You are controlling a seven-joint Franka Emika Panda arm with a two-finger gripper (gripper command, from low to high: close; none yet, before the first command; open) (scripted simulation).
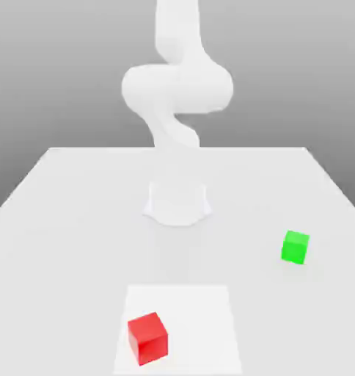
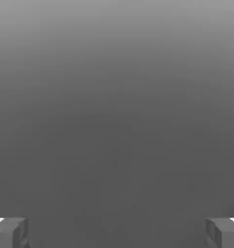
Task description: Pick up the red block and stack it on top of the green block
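- The arm [image 1: 177, 88] looks like smooth white plastic with a soft, matt sheen.
- The table [image 1: 63, 220] is plain white, smooth and matt.
- The red block [image 1: 148, 338] has flat, matt, untextured faces.
- The green block [image 1: 295, 247] is equally smooth and matt.
- The fingers [image 2: 10, 232] look grey, matt and hard.

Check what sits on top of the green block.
Nothing: the green block has a bare top. The red block lies apart on the table. What lies beneath the green block is covered.
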